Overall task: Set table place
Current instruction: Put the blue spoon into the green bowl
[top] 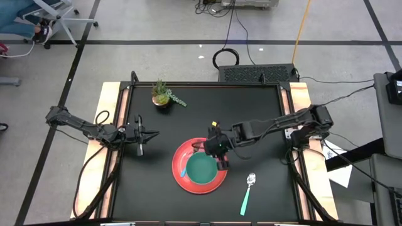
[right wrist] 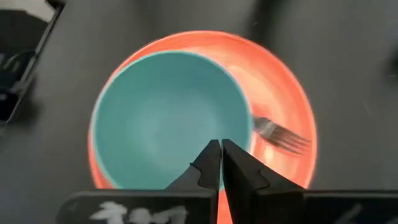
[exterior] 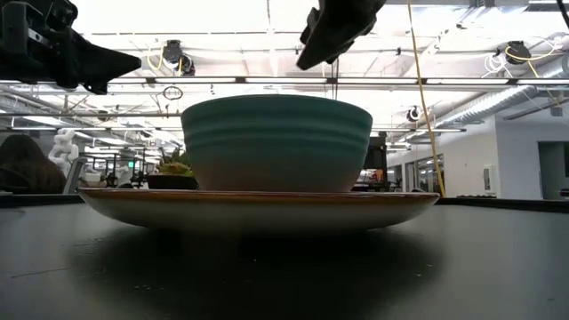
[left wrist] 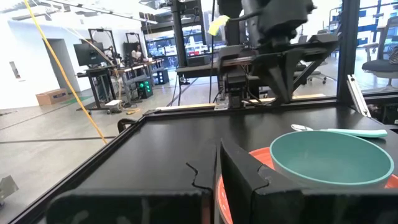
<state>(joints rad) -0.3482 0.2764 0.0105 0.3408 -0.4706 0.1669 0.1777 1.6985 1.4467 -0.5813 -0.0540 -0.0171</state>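
Fork (right wrist: 281, 137) lies on the red plate (right wrist: 292, 99), partly tucked under the teal bowl (right wrist: 168, 118), tines showing beside the rim. Right gripper (right wrist: 220, 163), fingers pressed together and empty, hovers directly above; left gripper (top: 143, 134) waits well apart, fingers pressed together.

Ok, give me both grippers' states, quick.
Left gripper: shut, empty, over the table's left side.
Right gripper: shut, empty, above the teal bowl on the red plate.
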